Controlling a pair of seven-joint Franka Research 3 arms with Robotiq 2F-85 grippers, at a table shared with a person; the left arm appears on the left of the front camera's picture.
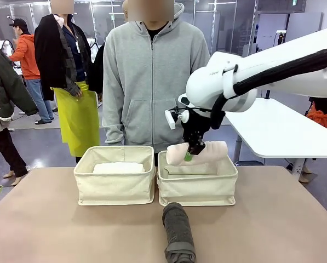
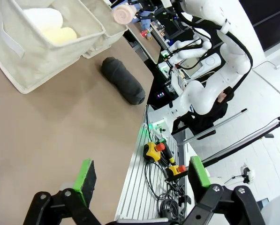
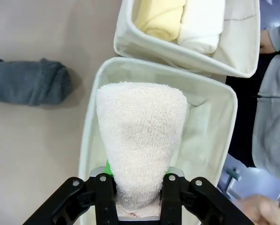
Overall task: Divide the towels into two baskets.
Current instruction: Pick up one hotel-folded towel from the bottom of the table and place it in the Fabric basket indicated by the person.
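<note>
The right end effector (image 1: pixel 190 154) pinches the pink towel (image 1: pixel 211 149) near its middle, holding it over the right basket (image 1: pixel 196 189) at rim height. The left end effector (image 2: pixel 142 180) is spread wide and holds nothing, above the worktop (image 2: pixel 50 136) edge. The white towel (image 3: pixel 203 23) and yellow towel (image 3: pixel 158 18) lie in the left basket (image 1: pixel 114 189), at 9 o'clock. The grey towel (image 1: pixel 177 230) lies at 6 o'clock.

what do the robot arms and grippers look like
The right arm is a glossy white rounded shell with a thick black cable running along it. The left gripper and right gripper are black, two-fingered, with green pads.
</note>
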